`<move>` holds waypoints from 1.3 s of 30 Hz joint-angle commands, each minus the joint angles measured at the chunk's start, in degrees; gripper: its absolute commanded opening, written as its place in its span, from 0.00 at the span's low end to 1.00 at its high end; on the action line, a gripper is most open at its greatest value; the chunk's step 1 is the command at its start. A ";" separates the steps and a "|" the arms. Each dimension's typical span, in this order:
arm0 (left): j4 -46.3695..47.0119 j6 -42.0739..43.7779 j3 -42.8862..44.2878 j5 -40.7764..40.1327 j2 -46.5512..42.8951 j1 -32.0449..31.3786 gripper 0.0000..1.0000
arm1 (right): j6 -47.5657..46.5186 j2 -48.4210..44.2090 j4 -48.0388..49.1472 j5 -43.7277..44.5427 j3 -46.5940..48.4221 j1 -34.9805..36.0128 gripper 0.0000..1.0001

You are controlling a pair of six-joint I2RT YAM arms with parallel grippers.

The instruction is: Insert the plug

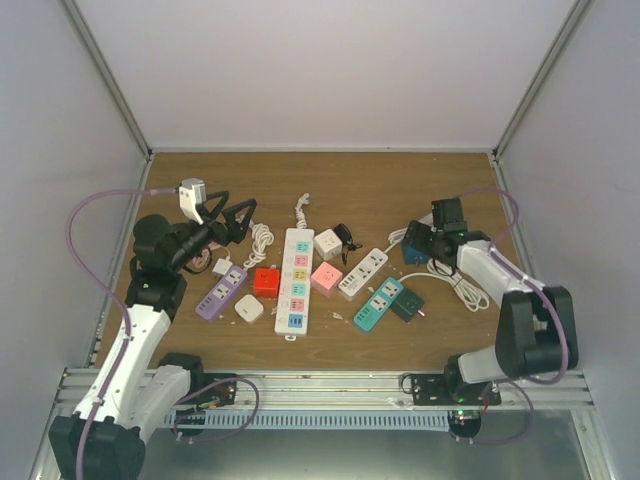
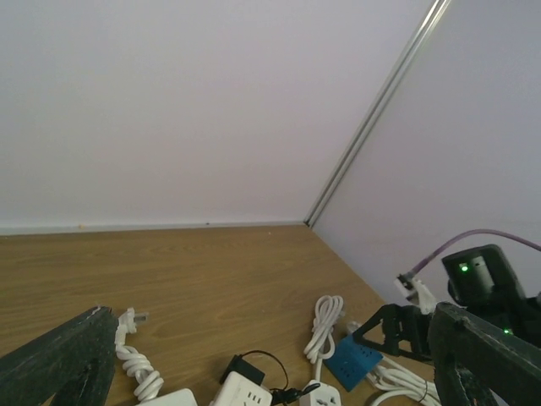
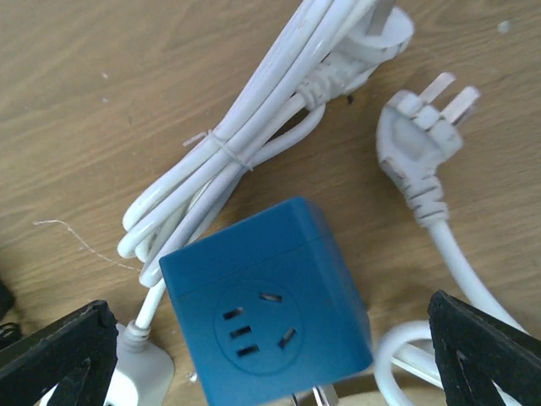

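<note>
A blue cube socket [image 3: 270,296] lies on the wooden table with its outlet face up and prongs showing at its lower edge. My right gripper [image 3: 266,338] is open and hovers right above it, one finger on each side, not touching. A loose white plug [image 3: 418,144] with bare prongs lies to its upper right, next to a tied white cord bundle [image 3: 254,127]. In the top view the right gripper [image 1: 425,240] is at the right over the cube [image 1: 413,252]. My left gripper [image 1: 238,218] is open, empty and raised at the left.
A long white power strip [image 1: 294,280] lies mid-table, with a red cube [image 1: 266,281], pink cube [image 1: 326,276], purple strip [image 1: 221,292], white strip [image 1: 362,272], teal strip [image 1: 378,303] and dark green adapter [image 1: 407,305] around it. Grey walls enclose the table.
</note>
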 commanded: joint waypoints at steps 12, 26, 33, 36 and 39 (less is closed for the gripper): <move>5.12 1.05 -2.20 -2.09 0.39 0.10 0.99 | -2.30 12.08 -3.19 8.52 6.69 5.74 0.93; 5.11 1.07 -2.10 -1.27 1.42 0.01 0.99 | -4.26 11.59 -3.86 11.31 7.94 6.61 0.63; 4.89 0.05 -1.03 1.22 3.83 -0.13 0.99 | -6.14 0.48 1.03 6.29 7.38 7.05 0.63; 4.85 -0.63 -0.14 3.15 5.66 -0.54 0.99 | -7.93 -4.76 6.99 -4.33 6.07 7.26 0.63; 5.39 -1.70 1.12 5.71 7.44 -1.35 0.99 | -7.55 -8.10 15.03 -16.76 4.93 7.90 0.63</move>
